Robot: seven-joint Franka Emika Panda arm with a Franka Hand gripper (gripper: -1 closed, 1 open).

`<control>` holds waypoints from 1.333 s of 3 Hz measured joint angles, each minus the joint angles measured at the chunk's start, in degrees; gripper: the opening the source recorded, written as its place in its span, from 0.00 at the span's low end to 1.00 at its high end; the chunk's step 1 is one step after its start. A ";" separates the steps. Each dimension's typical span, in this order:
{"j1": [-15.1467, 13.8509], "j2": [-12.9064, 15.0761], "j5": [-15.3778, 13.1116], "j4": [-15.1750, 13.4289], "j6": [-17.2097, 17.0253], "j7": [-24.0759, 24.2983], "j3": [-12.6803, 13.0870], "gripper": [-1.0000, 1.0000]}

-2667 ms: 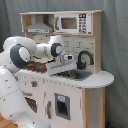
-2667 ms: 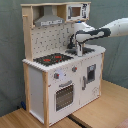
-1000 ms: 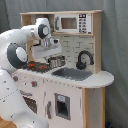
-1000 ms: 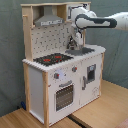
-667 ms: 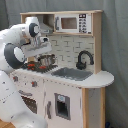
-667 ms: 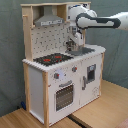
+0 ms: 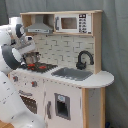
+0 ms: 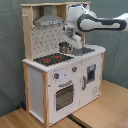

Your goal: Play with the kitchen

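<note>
The kitchen [image 8: 62,75] stood on a wooden floor [image 8: 100,112] in the second exterior view, white and light wood, with its black-red hob [image 8: 52,58] on the surface and a small metal pot [image 8: 65,47] at the hob's back edge. The robot's fingers [image 8: 68,41] hung just above that pot, apparently holding it or about to; whether they were spread or pressed together could not be told. Below them lay the hob, and further below, the oven door [image 8: 63,95]. Beside them, toward the second exterior view's right, sat the sink [image 7: 72,73] with its black tap [image 7: 84,59]; above them hung the grey hood [image 8: 50,21] and the microwave shelf [image 7: 72,23]. The step in hand looked like handling the pot over the hob. The next move would call for a steady lift or set-down, keeping the pot level and clear of the hood and back wall.
</note>
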 joint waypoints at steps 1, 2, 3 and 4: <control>-2.74 -0.02 0.00 0.55 3.15 -2.43 3.11 0.00; -7.04 -0.14 0.00 1.87 5.30 -4.69 7.17 0.00; -11.18 -0.37 0.00 3.68 6.01 -5.80 11.38 0.00; -15.77 -1.05 0.00 6.03 6.34 -6.53 16.18 0.00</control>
